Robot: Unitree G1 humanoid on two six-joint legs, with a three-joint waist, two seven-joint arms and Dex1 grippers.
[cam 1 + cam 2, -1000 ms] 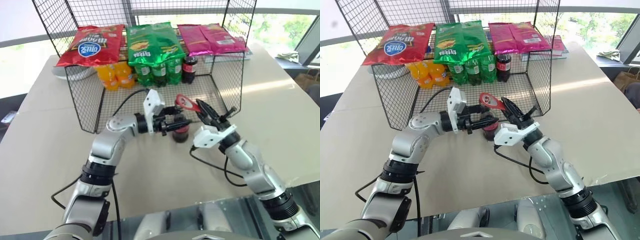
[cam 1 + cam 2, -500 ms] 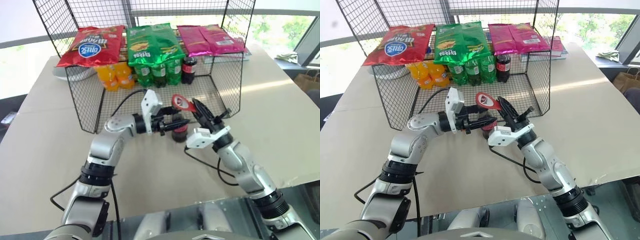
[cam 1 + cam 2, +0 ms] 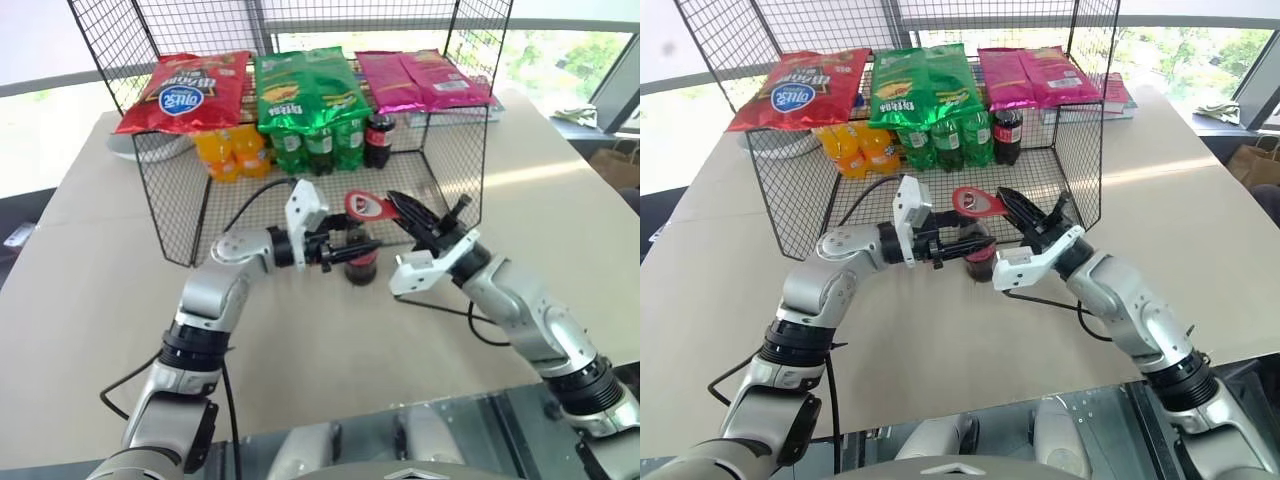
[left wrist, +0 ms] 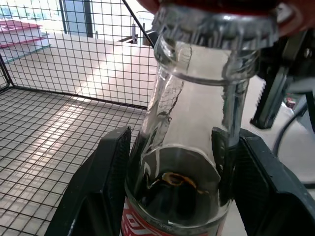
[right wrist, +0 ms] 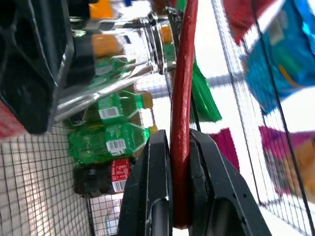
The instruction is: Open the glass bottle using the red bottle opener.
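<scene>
Small clear glass bottle [image 4: 189,147], standing upright on the table [image 3: 90,290] just in front of the wire rack [image 3: 170,215]: slim see-through neck, dark liquid low in the body, a strip of red label at the base, crimped metal cap [image 4: 216,24] on the mouth. Held about the shoulder by the left gripper [image 3: 352,248], one black finger [image 4: 101,182] pressed to each side of the glass, jaws spread to the bottle's width. Reached in level from the left side.

Red bottle opener [image 3: 978,203], flat with a rounded loop head, pinched by its narrow handle between the pressed-together fingers of the right gripper [image 5: 179,162]. Loop head lying directly over the bottle's top, out beyond the right gripper's fingertips and just above the left gripper.

From the head views: both arms meeting at the bottle, snack bags [image 3: 300,85] on the rack's top and green bottles [image 3: 320,145] behind. Cap itself too small there to make out.

From the left wrist view: cap's fluted edge seen close, with the opener's red underside touching its top. From the right wrist view: opener seen edge-on as a thin red blade clamped between the fingers, the bottle's rim right beside it.
</scene>
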